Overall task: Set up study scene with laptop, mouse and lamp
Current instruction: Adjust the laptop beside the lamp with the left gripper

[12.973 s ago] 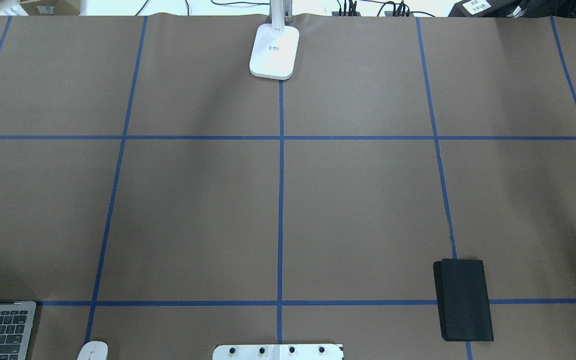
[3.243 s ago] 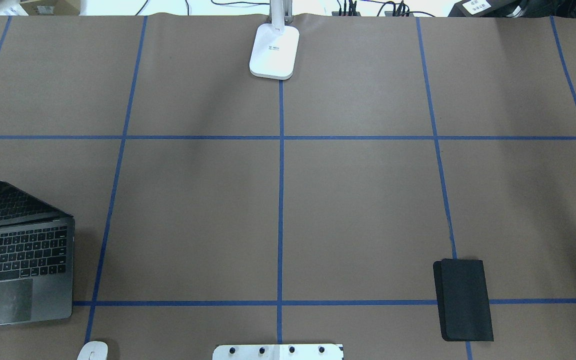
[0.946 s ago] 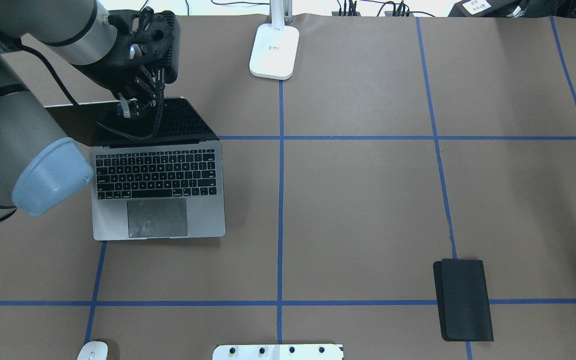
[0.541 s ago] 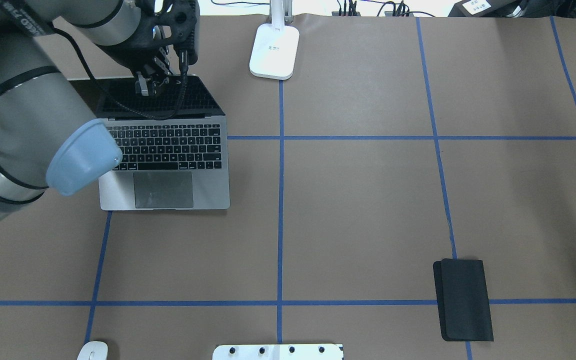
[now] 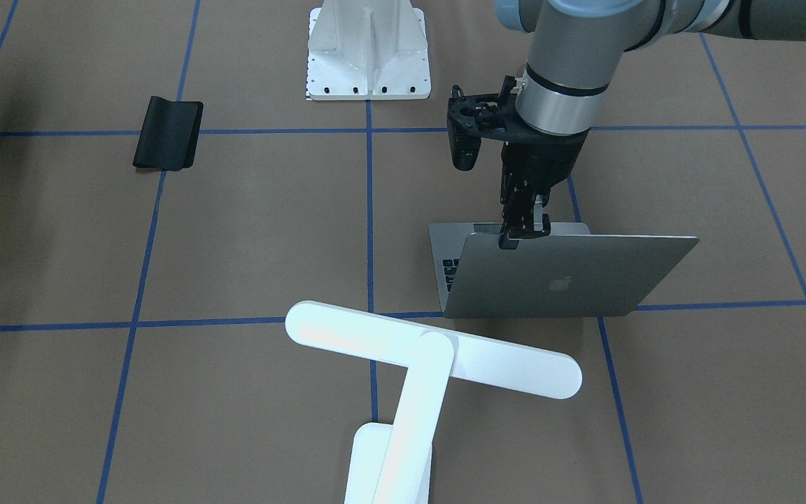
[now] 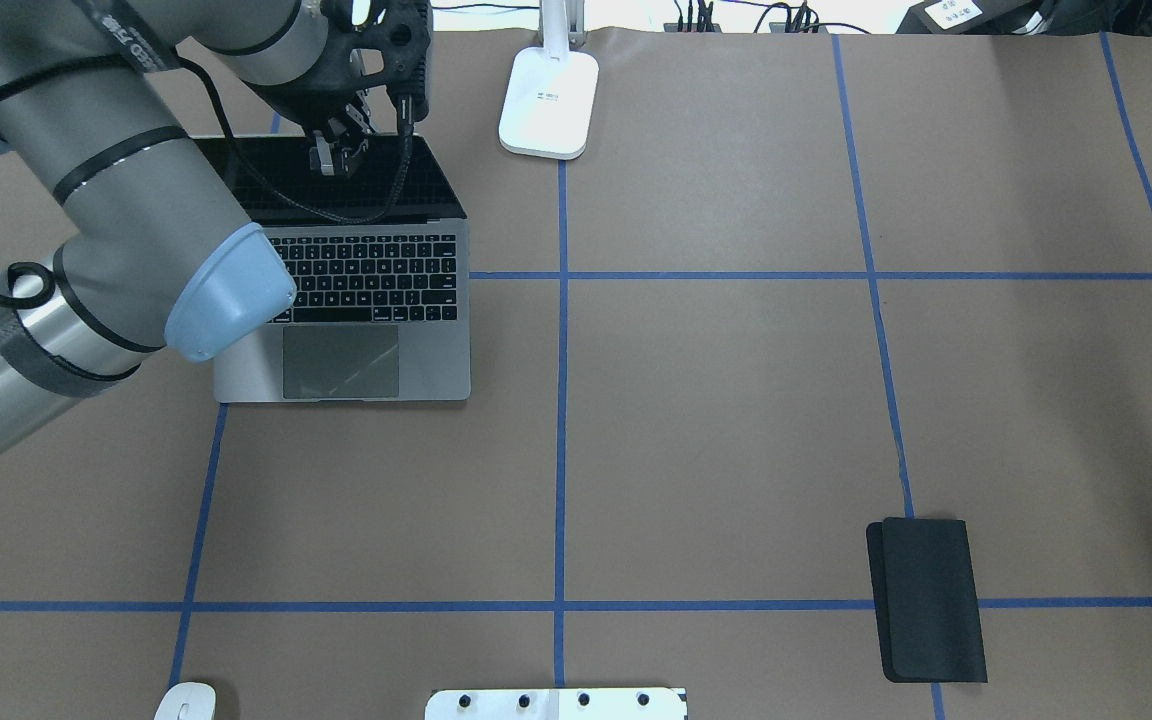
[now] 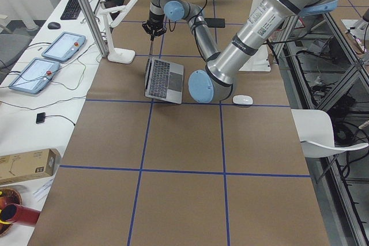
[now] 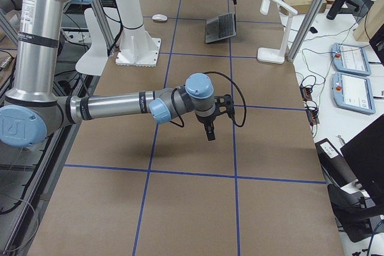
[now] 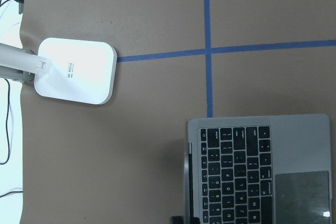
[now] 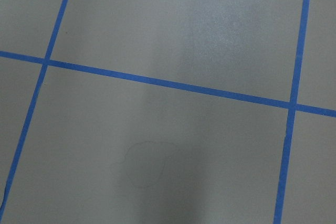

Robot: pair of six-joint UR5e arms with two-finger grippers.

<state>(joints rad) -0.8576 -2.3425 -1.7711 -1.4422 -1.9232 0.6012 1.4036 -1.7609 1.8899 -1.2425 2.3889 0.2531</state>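
Brown table (image 6: pixel 716 400) beneath two arms. From above, the left gripper (image 5: pixel 523 227) clamps the lid edge of the open laptop (image 5: pixel 564 276). To its right, near, stands the lamp (image 5: pixel 501 364). Well back toward the robot's base lies the mouse (image 6: pixel 186 703), nearer this arm. Whether the right gripper (image 8: pixel 209 130) is parted or closed cannot be told.

The desk (image 6: pixel 716 400) is covered in matt brown paper, crossed by smooth blue tape lines (image 6: pixel 561 440). The laptop (image 6: pixel 436 360) is satin grey metal on the lid and palm rest, with matt black keys, a glossy black screen and a trackpad that catches a streak of light. Beyond the laptop, the lamp (image 6: pixel 548 100) is smooth, lightly glossy white plastic, and the mouse (image 7: pixel 243 99) has the same look. Far right of the laptop, the mouse pad (image 6: pixel 931 600) looks soft, matt black and cloth-like. The pedestal (image 5: pixel 368 49) is white painted metal. The left arm (image 6: pixel 126 200) has matt grey tubes, bright metal rings and pale blue plastic caps. The left end effector (image 5: pixel 523 229) is matt black.
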